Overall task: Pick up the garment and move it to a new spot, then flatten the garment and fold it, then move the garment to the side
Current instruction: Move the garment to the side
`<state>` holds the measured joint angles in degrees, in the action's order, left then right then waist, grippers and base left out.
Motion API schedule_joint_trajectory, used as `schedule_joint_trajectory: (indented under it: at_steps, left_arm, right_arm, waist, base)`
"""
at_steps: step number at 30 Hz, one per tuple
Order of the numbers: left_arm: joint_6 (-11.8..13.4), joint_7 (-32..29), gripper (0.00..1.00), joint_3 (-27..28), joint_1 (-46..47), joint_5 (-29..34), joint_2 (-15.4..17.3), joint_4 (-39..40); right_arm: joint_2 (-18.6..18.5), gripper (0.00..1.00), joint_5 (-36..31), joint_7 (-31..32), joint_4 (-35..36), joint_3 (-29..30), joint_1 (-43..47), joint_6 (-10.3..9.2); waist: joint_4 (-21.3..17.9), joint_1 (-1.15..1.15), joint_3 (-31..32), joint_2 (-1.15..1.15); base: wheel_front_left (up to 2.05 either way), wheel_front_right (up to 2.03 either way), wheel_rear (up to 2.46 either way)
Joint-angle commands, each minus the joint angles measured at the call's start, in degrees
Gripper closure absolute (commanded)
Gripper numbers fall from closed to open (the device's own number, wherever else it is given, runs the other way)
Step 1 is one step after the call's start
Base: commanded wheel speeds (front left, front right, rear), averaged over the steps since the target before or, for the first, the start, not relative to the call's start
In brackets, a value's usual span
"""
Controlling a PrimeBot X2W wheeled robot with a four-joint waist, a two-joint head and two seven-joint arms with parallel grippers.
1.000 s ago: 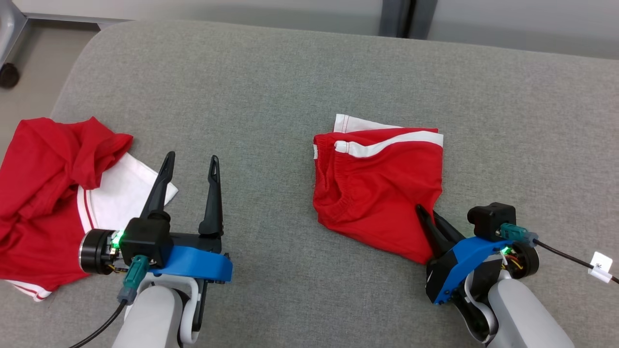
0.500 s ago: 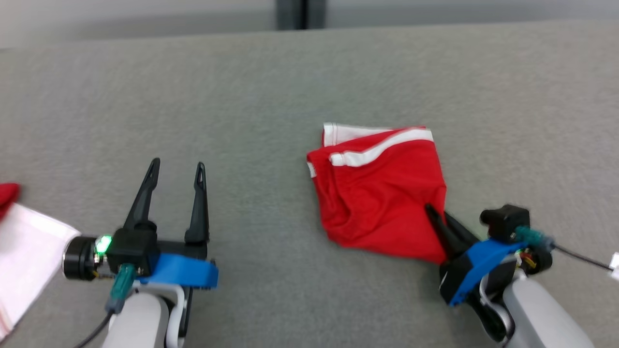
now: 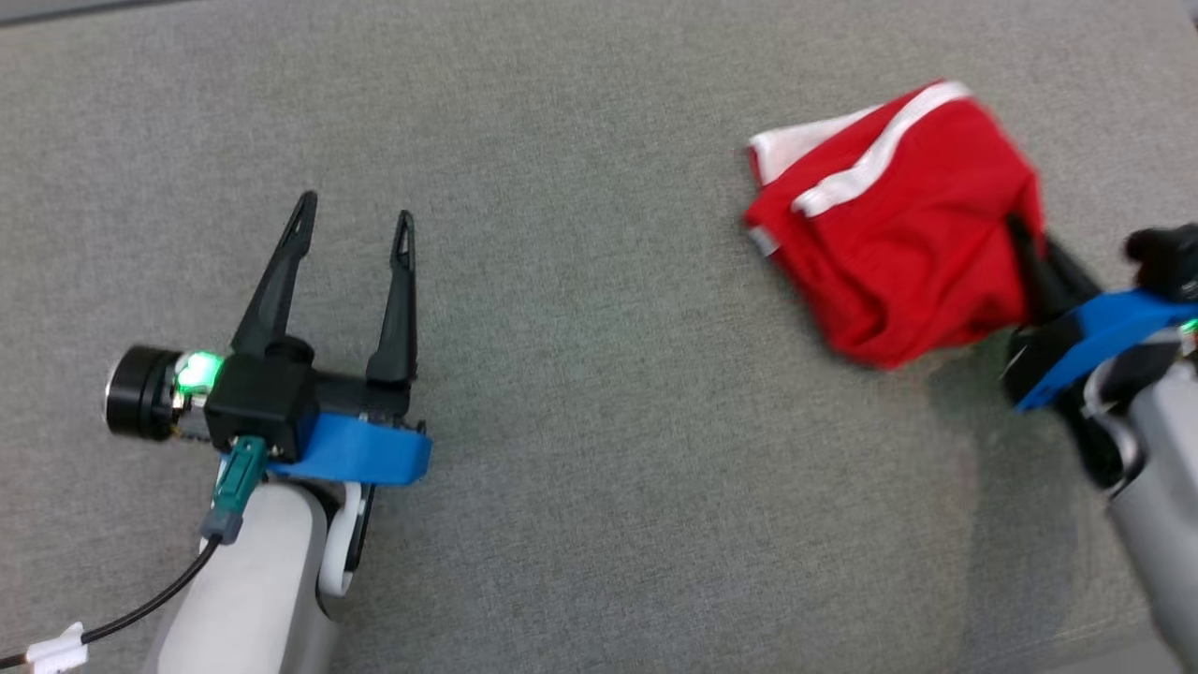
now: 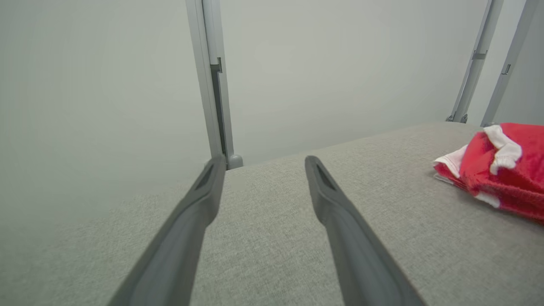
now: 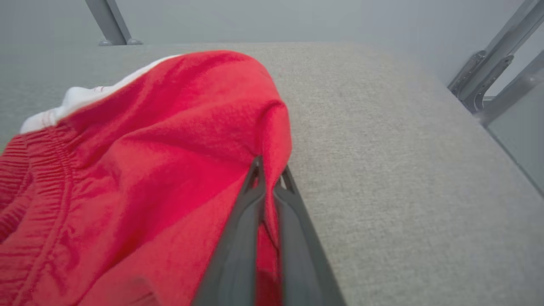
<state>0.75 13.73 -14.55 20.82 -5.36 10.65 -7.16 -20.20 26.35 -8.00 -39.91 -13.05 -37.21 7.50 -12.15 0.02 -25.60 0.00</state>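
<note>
- Surface (image 3: 580, 393): one, grey woven cloth, flat, under both my pincers.
- Upright posts (image 4: 212, 85): several, pale metal, beyond the surface's far edge.
- Garment (image 3: 898, 215): one, soft red knit with white stripe and gathered waistband, bunched at my right, well apart from my left pincer.
- Right pincer (image 5: 270, 170): one, two dark fingers pinched tight on the garment's edge.
- Left pincer (image 3: 356, 208): one, fingers spread wide, holding nothing.
</note>
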Motion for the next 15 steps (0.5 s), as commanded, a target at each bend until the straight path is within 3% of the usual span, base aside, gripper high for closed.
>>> schedule_joint_trajectory:
  at_steps: [1,7,15]
  left_arm:
    - [-0.34,-0.07,0.00,-0.54,1.87,0.59,0.07,0.53]
    - [-1.25,-0.16,0.00,-2.38,5.91,1.49,-0.47,1.46]
    - [-1.11,0.54,0.00,-3.41,7.98,1.79,-0.55,1.65]
  right_arm:
    - [-1.81,1.00,-0.17,-0.86,-2.01,1.21,-2.56,-0.01]
    - [-7.52,1.00,-4.11,-3.39,-11.76,6.10,-10.99,-0.01]
    - [-9.54,1.00,-11.82,-5.94,-20.05,11.70,-18.16,-0.01]
  waist:
    - [1.07,-0.02,-1.89,0.00]
    - [2.76,-0.02,-6.23,0.00]
    - [4.04,-0.02,-8.99,0.00]
  base:
    - [0.00,0.00,0.00]
    - [0.00,0.00,0.00]
    - [0.00,0.00,0.00]
